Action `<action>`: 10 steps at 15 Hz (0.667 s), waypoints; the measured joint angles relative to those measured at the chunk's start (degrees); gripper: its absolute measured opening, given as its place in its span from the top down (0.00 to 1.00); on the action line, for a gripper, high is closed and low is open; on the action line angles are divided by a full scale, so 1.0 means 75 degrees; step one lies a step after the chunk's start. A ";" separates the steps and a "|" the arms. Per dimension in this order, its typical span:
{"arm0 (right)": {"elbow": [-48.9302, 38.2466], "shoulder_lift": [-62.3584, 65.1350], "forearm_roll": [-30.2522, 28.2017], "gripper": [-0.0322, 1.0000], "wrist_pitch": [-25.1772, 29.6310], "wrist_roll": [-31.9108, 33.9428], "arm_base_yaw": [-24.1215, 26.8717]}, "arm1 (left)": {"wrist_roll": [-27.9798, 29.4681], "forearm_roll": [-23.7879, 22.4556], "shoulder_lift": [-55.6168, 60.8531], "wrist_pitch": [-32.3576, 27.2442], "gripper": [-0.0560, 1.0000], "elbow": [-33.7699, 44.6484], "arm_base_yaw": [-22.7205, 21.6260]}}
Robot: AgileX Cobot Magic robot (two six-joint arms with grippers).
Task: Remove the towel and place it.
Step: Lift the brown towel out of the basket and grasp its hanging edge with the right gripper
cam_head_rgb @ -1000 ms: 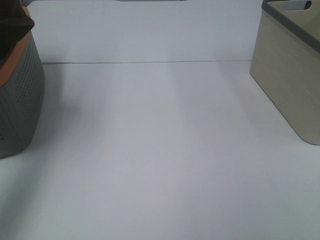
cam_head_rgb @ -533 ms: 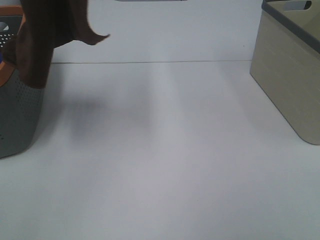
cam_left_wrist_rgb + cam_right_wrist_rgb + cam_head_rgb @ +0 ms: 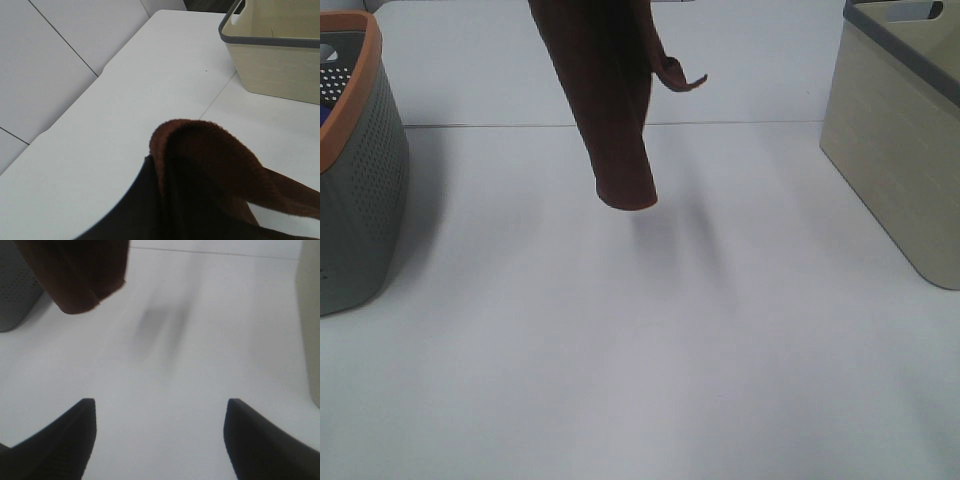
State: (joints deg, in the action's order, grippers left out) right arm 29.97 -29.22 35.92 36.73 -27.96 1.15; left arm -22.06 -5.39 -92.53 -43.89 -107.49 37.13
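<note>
The towel (image 3: 610, 100), dark reddish-brown and fuzzy, hangs in the air in a long bunched fold from above the top edge of the exterior high view, left of the middle, its lower end well above the white table (image 3: 650, 340). It fills the near part of the left wrist view (image 3: 210, 165) and hides the left gripper's fingers; the cloth hangs from there. In the right wrist view the towel's lower end (image 3: 75, 275) hangs ahead of my right gripper (image 3: 160, 440), which is open and empty over the table. Neither gripper shows in the exterior high view.
A grey perforated basket with an orange rim (image 3: 360, 200) stands at the left edge; it also shows in the right wrist view (image 3: 15, 290). A beige basket with a grey rim (image 3: 900, 150) stands at the right, also in the left wrist view (image 3: 275, 55).
The towel has come away from the grey basket and moved right, from over the basket's rim to hanging above the table left of the middle.
</note>
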 joint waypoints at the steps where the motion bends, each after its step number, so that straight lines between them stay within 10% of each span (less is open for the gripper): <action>1: 0.0000 -0.0367 0.0863 0.36 -0.0176 -0.0871 0.0000 | 0.0031 0.0000 -0.0130 0.0000 0.93 0.0000 0.0107; 6: 0.0000 -0.1849 0.5233 0.36 -0.0138 -0.5951 0.0000 | 0.0504 0.0031 -0.0611 0.0145 0.93 -0.0015 0.0604; 10: 0.0000 -0.2704 0.6409 0.36 -0.0099 -0.7296 0.0000 | 0.0657 0.0038 -0.0848 0.0351 0.93 -0.0015 0.0879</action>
State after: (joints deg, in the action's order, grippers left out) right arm 29.97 -49.50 84.00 35.98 -82.68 1.15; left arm -17.13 -5.10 -98.89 -41.25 -107.60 43.72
